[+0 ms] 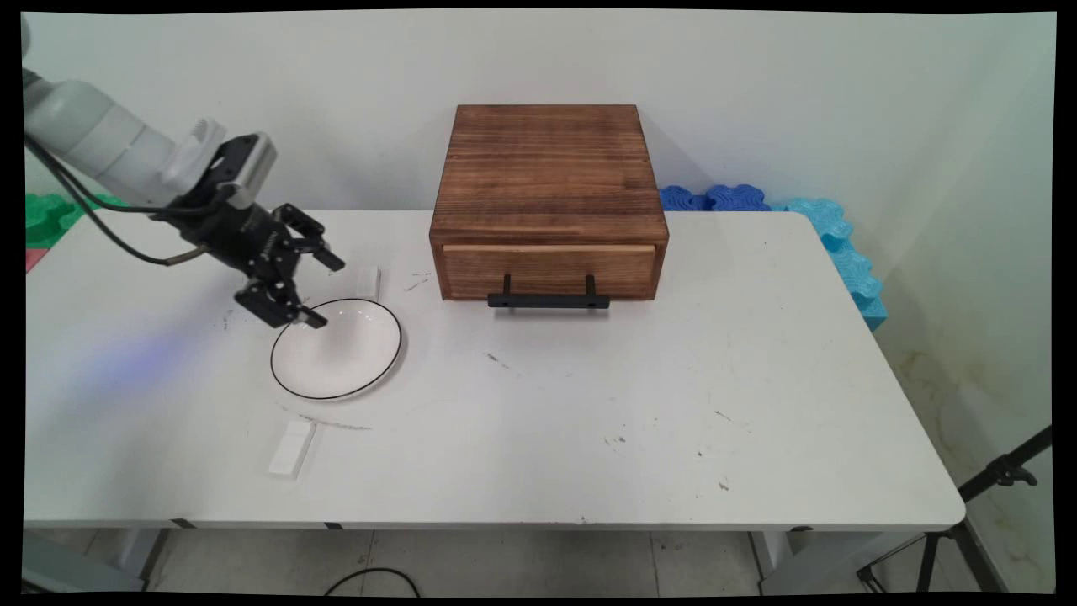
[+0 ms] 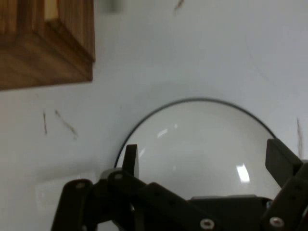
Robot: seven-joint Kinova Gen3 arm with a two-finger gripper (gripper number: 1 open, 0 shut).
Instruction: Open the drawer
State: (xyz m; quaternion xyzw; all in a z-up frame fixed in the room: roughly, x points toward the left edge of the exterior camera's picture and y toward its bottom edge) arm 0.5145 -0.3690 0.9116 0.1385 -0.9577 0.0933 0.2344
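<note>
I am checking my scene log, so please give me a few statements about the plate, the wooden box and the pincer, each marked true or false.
1. The pincer is open. True.
2. The white plate holds food. False: it is empty.
3. The wooden box has its drawer pulled out. False: the drawer sits flush, shut.
4. The pincer hovers at the plate's far left rim. True.
5. A small white block lies on the plate. False: it lies on the table, nearer the camera than the plate.
</note>
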